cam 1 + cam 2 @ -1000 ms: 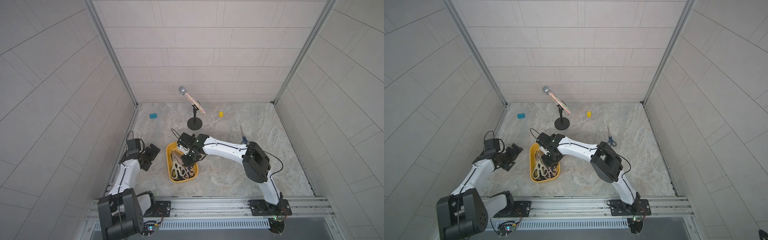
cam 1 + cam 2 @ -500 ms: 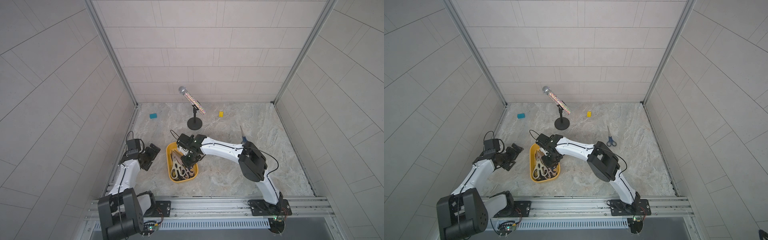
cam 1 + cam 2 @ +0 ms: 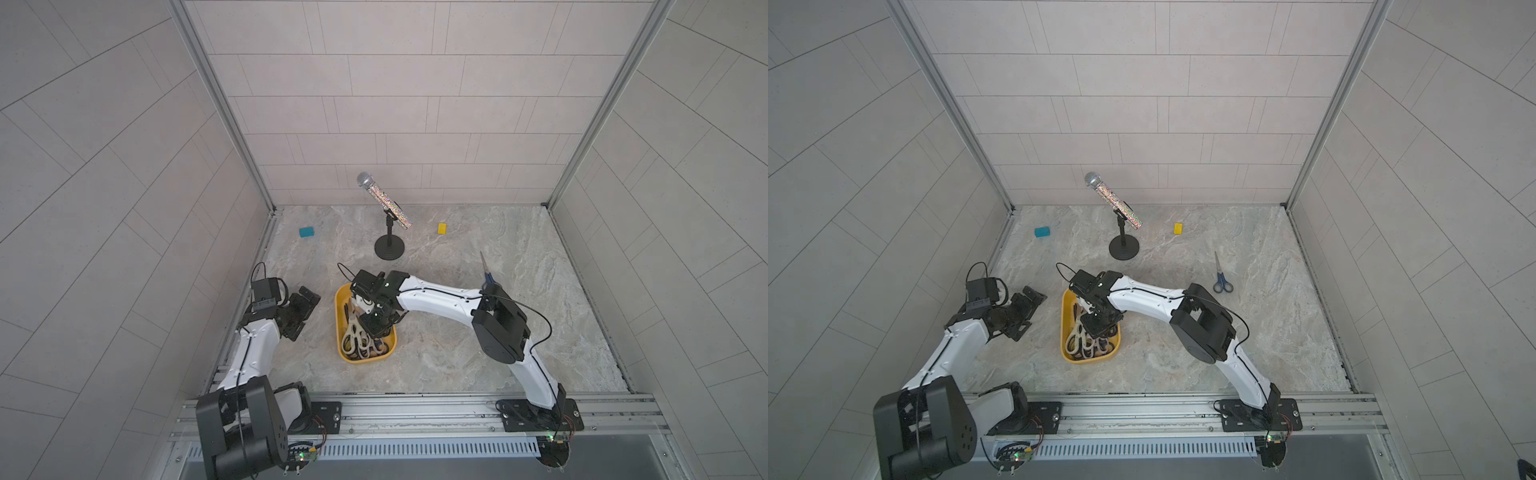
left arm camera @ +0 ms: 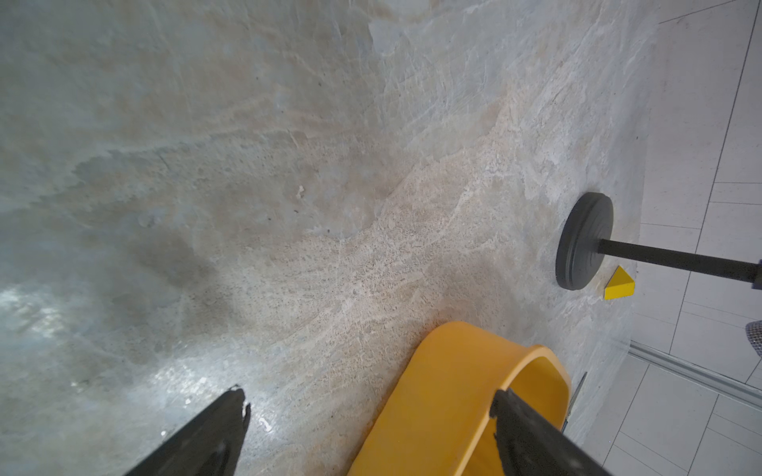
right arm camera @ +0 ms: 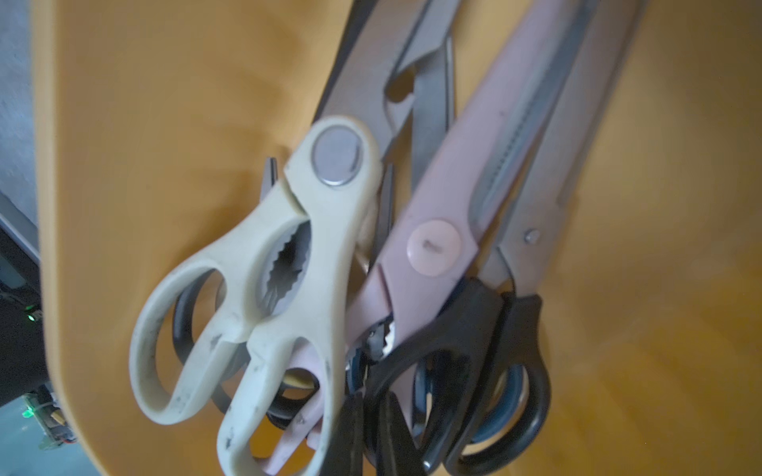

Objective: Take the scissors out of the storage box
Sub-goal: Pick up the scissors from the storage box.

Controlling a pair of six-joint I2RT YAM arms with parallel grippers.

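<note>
The right hand is down inside the storage box, tips pressed together among the handles of the scissors. The cream pair sits on top with the pink pair and the black pair alongside, and I can't tell whether anything is pinched. The left hand hangs spread wide just beside the box's outer wall, gripping nothing, and a blue-handled pair lies out on the table, well apart from the box.
</note>
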